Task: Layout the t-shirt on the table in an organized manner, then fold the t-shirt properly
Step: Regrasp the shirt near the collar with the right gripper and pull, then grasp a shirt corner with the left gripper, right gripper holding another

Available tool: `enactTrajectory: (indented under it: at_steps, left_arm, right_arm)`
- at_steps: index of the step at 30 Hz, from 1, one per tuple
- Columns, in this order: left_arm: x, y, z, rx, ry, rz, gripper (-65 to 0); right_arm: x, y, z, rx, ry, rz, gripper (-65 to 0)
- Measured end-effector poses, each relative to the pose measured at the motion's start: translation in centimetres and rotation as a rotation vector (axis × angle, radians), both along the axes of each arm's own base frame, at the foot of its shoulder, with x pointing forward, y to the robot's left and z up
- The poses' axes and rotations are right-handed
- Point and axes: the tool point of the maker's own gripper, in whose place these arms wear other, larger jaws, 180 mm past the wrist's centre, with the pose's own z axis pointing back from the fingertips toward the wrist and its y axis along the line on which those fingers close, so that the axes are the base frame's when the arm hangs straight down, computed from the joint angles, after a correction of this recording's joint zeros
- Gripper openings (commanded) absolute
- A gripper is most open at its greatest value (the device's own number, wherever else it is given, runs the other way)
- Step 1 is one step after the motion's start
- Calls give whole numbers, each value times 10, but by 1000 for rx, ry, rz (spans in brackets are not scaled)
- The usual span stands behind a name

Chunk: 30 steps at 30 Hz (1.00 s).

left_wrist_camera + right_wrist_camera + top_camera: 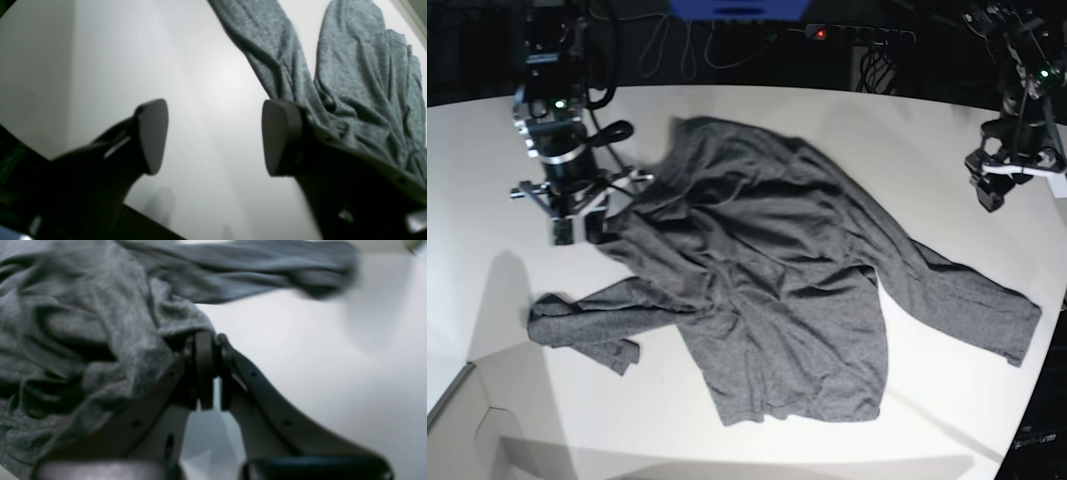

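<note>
White table fills the left wrist view, where the left gripper gapes wide, empty, beside the t-shirt. Right wrist view: the right gripper is pinched together at the shirt's edge. Base view: the shirt lies crumpled mid-table, its length running diagonally, hem nearest; spreading and folding both remain.

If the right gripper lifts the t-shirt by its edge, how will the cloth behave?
The t-shirt is probably floppy: it lies in soft wrinkles, so it would likely hang and bunch below the right gripper, which is shut at its edge. It may drag across the table, since most of it rests there.
</note>
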Motion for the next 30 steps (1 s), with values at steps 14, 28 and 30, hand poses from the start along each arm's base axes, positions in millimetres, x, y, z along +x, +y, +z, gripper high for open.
enactTrajectory:
  at_steps: [14, 28, 30]
  left_arm:
    - [10, -16, -1, -19, -10, -50, -223]
    - [50, -30, 20, 33, -67, -168, -221]
    - [59, -31, 14, 18, -60, -178, -221]
  right_arm:
    - [25, -121, -11, -59, 17, -284, -650]
    - [4, -152, -5, -49, 40, -398, -398]
    - [5, -150, -6, -44, 37, -396, -357]
